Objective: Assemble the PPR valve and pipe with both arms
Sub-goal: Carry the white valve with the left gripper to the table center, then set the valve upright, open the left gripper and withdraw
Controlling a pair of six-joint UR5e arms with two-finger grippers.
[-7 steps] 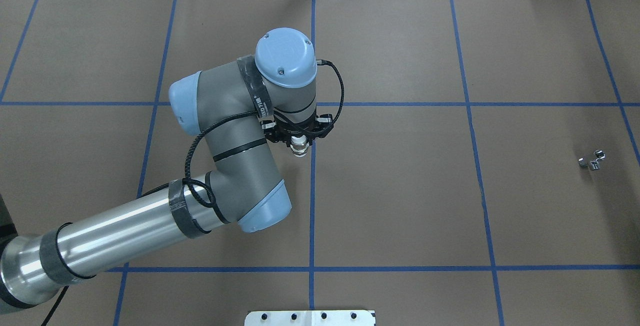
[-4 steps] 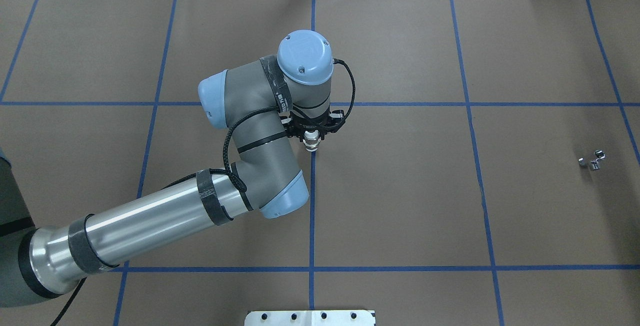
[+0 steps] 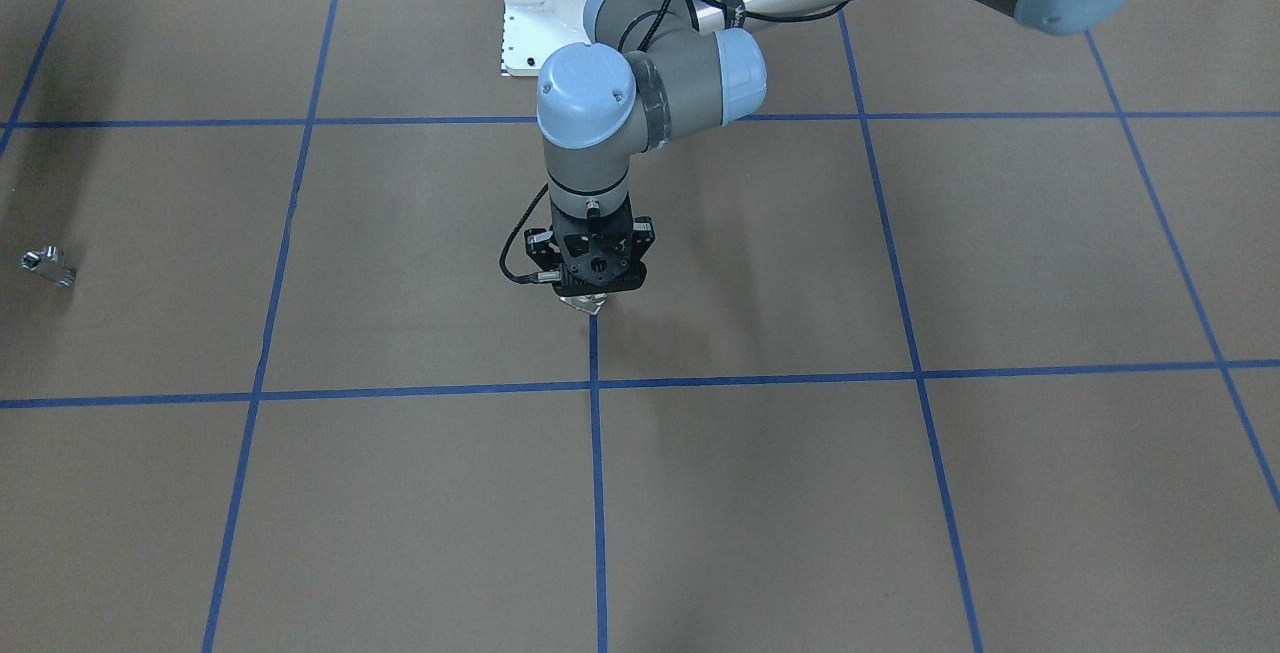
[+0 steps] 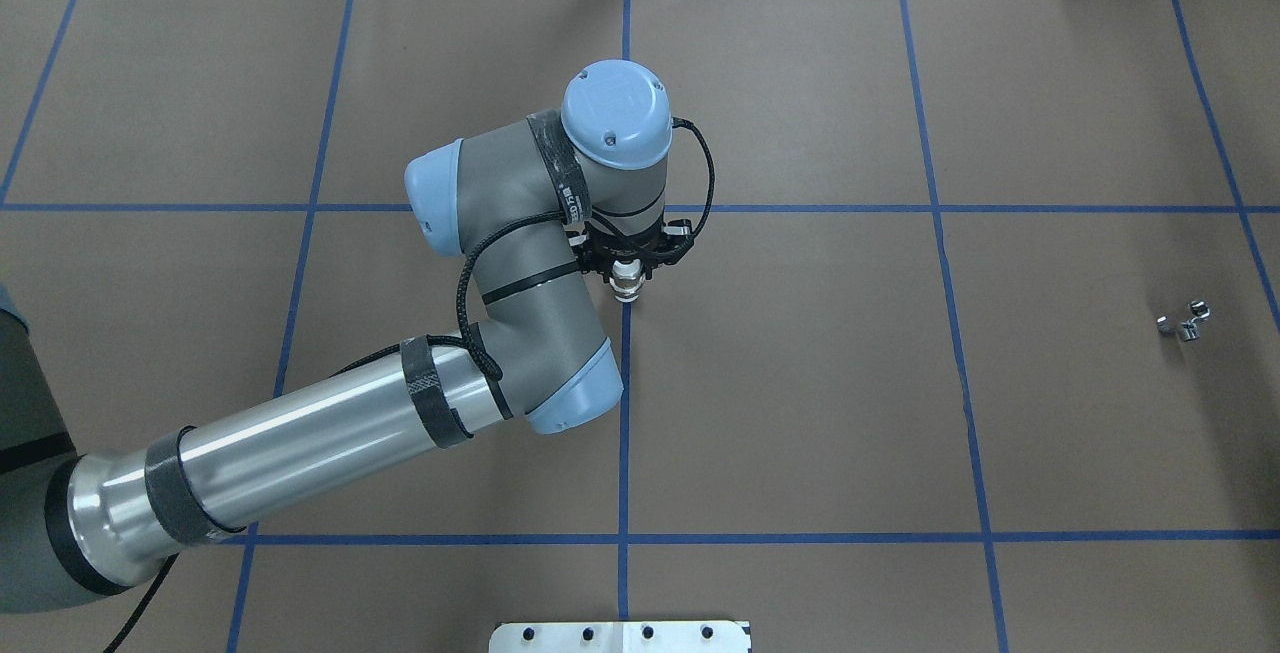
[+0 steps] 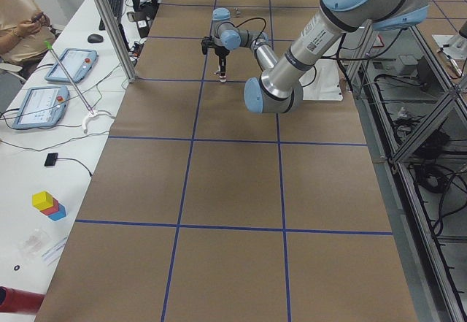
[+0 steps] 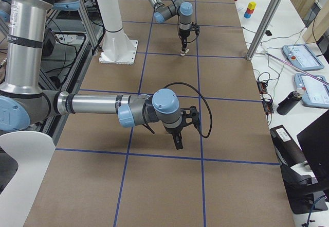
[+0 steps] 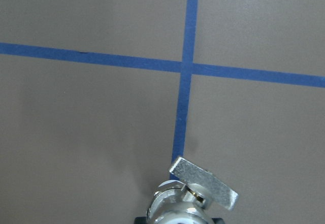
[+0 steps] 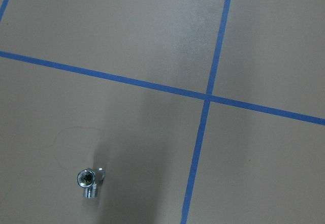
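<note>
- Spanning every view, the table (image 4: 800,413) is brown paper gridded with blue tape (image 4: 800,208).
- Left arm (image 4: 300,453) reaches to mid-table with its wrist pointing straight down.
- Right arm (image 6: 97,104) shows only in the right-side view, well above the table at its own end. The overhead and front frames cut it off.
- Left claw (image 3: 592,291) is clamped on the valve (image 7: 195,198), close over the centre tape line. You can't judge whether the valve touches the table.
- Right claw (image 6: 178,143): you cannot tell how wide it is. Its own wrist camera shows no fingers.
- Small metal fitting (image 8: 89,181) lies loose on the table toward the robot's right, well apart from the valve and in the right wrist camera's view.
- Step, as a judgement: the valve is gripped and presented at centre, and the mating part is not yet picked.
- Next move likely calls for the left claw to open, let go of the valve and rise.
- Hard to read: the wrist view cuts off the valve body, leaving only the lever handle (image 7: 203,184) and the top.
- No plain pipe length shows, so check whether the fitting is the "pipe".
</note>
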